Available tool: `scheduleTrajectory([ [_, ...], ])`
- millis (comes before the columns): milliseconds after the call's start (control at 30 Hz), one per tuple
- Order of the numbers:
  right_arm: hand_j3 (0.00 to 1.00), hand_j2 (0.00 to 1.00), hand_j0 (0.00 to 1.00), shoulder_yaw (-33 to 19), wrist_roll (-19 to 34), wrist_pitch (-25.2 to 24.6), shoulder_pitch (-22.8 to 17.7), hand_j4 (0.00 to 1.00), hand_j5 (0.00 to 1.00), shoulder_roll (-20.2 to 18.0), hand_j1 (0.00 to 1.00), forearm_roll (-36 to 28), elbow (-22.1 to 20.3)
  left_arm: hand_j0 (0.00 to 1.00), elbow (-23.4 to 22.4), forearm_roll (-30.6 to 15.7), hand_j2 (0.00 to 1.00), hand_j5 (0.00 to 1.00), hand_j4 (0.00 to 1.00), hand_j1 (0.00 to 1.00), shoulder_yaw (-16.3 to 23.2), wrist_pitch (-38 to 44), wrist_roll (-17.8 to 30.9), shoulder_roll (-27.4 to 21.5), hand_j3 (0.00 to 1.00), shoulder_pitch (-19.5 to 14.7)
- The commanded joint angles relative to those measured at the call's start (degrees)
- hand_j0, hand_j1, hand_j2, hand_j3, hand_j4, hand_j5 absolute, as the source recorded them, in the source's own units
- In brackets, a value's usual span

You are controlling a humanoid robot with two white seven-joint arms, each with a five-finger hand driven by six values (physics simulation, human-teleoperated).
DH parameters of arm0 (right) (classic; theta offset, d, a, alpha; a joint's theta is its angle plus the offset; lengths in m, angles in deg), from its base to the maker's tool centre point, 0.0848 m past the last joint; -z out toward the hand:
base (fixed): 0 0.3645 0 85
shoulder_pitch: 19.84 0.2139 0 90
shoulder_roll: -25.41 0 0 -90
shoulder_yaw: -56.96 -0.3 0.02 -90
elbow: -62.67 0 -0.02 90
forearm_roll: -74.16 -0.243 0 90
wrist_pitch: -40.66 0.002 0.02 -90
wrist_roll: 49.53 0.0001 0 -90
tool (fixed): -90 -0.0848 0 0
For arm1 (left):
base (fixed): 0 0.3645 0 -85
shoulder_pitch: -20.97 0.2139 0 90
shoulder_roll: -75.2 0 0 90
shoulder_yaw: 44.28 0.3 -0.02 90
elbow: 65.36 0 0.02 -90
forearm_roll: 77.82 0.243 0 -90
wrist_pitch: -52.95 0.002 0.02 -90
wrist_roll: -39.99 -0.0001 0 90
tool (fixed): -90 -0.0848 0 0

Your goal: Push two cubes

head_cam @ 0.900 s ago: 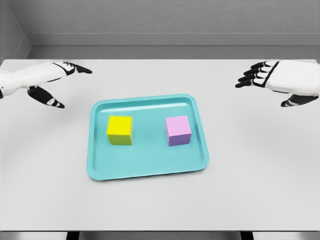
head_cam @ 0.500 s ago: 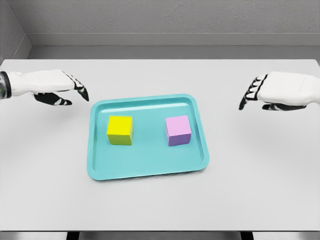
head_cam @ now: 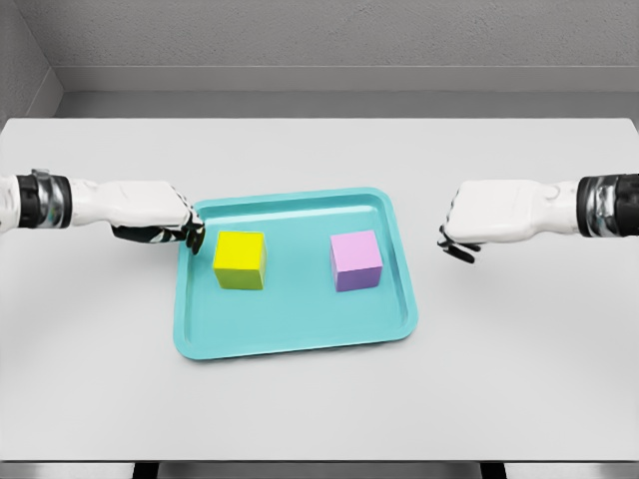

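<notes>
Left hand (head_cam: 150,212) fingers curled down, holding nothing, knuckles over the tray's left rim, just beside the yellow cube (head_cam: 240,259); contact unclear. Right hand (head_cam: 489,215) fingers also curled under, empty, off the tray's right side, apart from the purple cube (head_cam: 356,260). Two hands, two cubes, one teal tray (head_cam: 300,324), one white table (head_cam: 319,399). Both cubes sit side by side inside the tray, apart. Fingertips of both hands mostly tucked under the palms, hard to make out; forearms cut off at picture edges.
</notes>
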Motion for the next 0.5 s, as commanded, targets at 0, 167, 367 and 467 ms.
scheduleTrajectory([
  [0,0.08,0.08,0.08,2.7,0.0,-0.1,0.0,0.08,0.08,1.4,0.08,0.4,0.2,0.41,1.0,-0.1,0.41,0.41,0.41,0.41,0.6,0.1,0.0,-0.1,0.41,0.0],
  [167,0.08,0.08,0.08,5.7,0.0,-0.1,1.7,0.08,0.08,3.2,0.08,1.8,0.6,0.41,1.3,0.7,0.41,0.41,0.41,0.41,1.3,0.1,0.0,0.3,0.41,0.0],
  [367,0.08,0.08,0.08,7.8,0.0,-0.1,3.0,0.08,0.08,5.7,0.08,1.9,2.1,0.41,1.4,1.2,0.41,0.41,0.41,0.41,2.4,0.1,0.0,2.2,0.41,0.1],
  [467,0.09,0.09,0.09,8.0,0.0,-0.1,3.3,0.09,0.09,6.8,0.09,2.0,4.2,0.41,1.3,1.3,0.41,0.41,0.41,0.41,2.4,0.1,0.0,2.7,0.41,0.1],
])
